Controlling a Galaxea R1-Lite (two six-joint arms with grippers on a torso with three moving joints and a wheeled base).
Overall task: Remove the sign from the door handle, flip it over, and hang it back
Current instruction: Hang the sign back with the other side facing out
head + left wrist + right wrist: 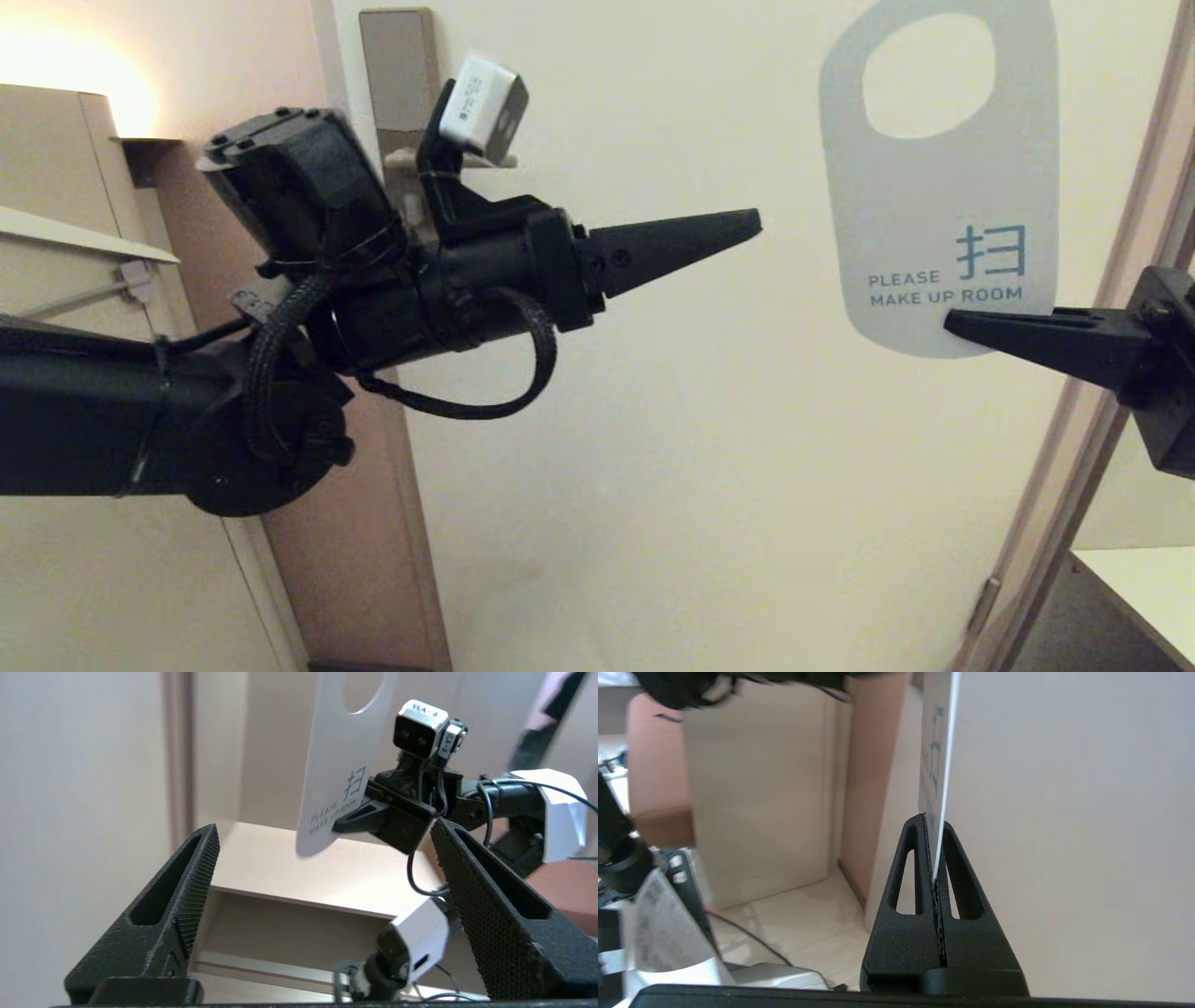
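Sign [938, 187] hangs in the upper right of the head view, in front of the cream door [653, 420], pale side facing out with "PLEASE MAKE UP ROOM" readable near its bottom edge; oval hole at the top is free, nothing through it. Right gripper [952, 323] reaches in from the right edge and pinches the sign's lower edge, fingers pressed together on the card (the right wrist view shows the card edge-on, clamped between the two pads). Left gripper [752, 222] sits mid-frame, left of the sign and well apart from it, pointing right toward it; its fingers [191, 891] stand spread wide in the left wrist view, nothing between them. Lock plate [400, 70] shows in the upper left of the head view, behind the left arm; the handle itself is mostly hidden by the wrist.
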